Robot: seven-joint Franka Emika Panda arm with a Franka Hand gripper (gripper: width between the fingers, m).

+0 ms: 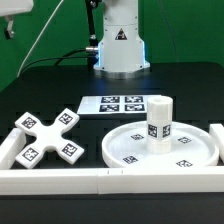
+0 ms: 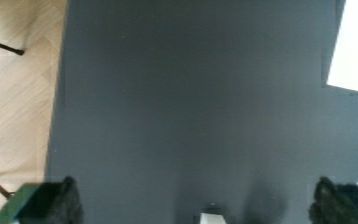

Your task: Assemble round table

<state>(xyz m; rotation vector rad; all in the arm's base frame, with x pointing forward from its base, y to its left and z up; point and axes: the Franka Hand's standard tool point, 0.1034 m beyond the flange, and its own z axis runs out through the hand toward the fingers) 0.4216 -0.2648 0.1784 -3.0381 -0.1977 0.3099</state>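
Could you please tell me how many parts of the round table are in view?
3: a white plastic cross-shaped base at the exterior view's left, a large flat white round disc at its right, and a short white cylinder leg upright on that disc. None seems hidden.

A robotics lab: white robot arm base (image 1: 120, 45) on a black table (image 1: 55, 90), tagged marker board (image 1: 124, 104), green backdrop (image 1: 190, 30).
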